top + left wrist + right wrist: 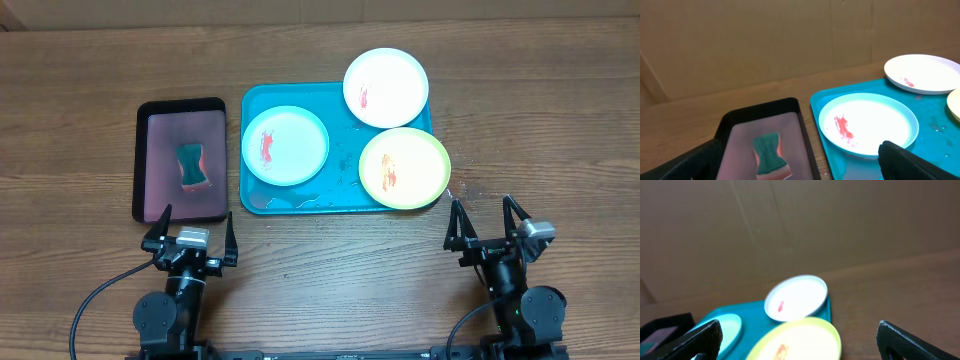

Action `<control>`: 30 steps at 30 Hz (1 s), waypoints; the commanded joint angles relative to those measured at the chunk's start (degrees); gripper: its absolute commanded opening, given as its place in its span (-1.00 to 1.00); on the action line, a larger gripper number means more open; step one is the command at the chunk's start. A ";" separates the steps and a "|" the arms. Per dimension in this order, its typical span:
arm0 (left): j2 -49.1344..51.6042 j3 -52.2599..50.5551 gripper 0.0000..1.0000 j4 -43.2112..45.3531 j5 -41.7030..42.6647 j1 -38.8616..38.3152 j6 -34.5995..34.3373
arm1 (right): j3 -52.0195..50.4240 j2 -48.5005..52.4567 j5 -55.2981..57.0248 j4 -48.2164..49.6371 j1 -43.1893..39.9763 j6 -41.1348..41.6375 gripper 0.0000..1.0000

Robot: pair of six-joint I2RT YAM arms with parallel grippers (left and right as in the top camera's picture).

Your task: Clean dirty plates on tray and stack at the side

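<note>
**Plates, three, smeared red-orange.** With the tray (340, 196) as your dial:
- White plate (386, 87) at 1 o'clock, lapping over the far rim.
- Blue plate (285, 146) at 9 o'clock, wholly inside.
- Green plate (404, 167) at 4 o'clock, overhanging the right rim.

**Handling (judged).** Expect them to be light, stiff and shallow. They are probably slick, since water lies on the tray floor near 6 o'clock. Take each by its thin raised rim. The overhanging edges of the white and green plates give you the easiest bite, while the blue one sits flat and may slide before it lifts.

**Sponge (191, 166).** It lies in the black tray (180, 103), at 9 o'clock from the tray.

**Left end effector (197, 215).** Fully spread and holding nothing, at 6 o'clock from the black tray.

**Right end effector (482, 203).** Fully spread and holding nothing, above bare tabletop (80, 80), at 4 o'clock from the green plate.
</note>
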 commanded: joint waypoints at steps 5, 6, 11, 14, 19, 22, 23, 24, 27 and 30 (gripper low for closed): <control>1.75 9.27 1.00 -3.41 1.68 -0.48 -1.53 | 3.23 1.42 -4.83 1.27 -0.17 -0.20 1.00; 3.32 11.91 1.00 -5.01 1.73 -0.48 -1.53 | 4.85 2.82 -5.35 1.25 -0.17 -0.22 1.00; 13.22 22.84 1.00 -11.06 4.26 -0.48 -1.51 | 14.08 12.07 -7.23 0.81 -0.17 -0.24 1.00; 22.56 31.19 1.00 -15.34 5.18 -0.48 -1.40 | 22.32 20.35 -7.39 -1.03 -0.17 -0.72 1.00; 37.97 45.86 1.00 -24.30 5.29 -0.48 -0.59 | 38.03 34.73 -9.38 -8.20 -0.17 -4.83 1.00; 51.17 59.28 1.00 -33.66 5.29 -0.48 -0.59 | 50.69 46.66 -12.17 -15.72 -0.17 -6.64 1.00; 54.31 62.66 0.99 -36.39 5.27 -0.48 -0.33 | 54.31 50.12 -13.07 -18.14 -0.17 -6.62 1.00; 57.61 66.36 1.00 -39.65 5.31 -0.48 0.02 | 57.57 53.20 -13.92 -20.44 -0.17 -6.62 1.00; 67.04 76.87 1.00 -49.57 5.29 -0.52 0.02 | 68.22 62.88 -16.52 -28.76 -0.17 -6.62 1.00; 77.77 88.13 1.00 -59.80 5.64 -0.55 -0.26 | 82.36 76.06 -20.48 -42.27 -0.15 -8.76 1.00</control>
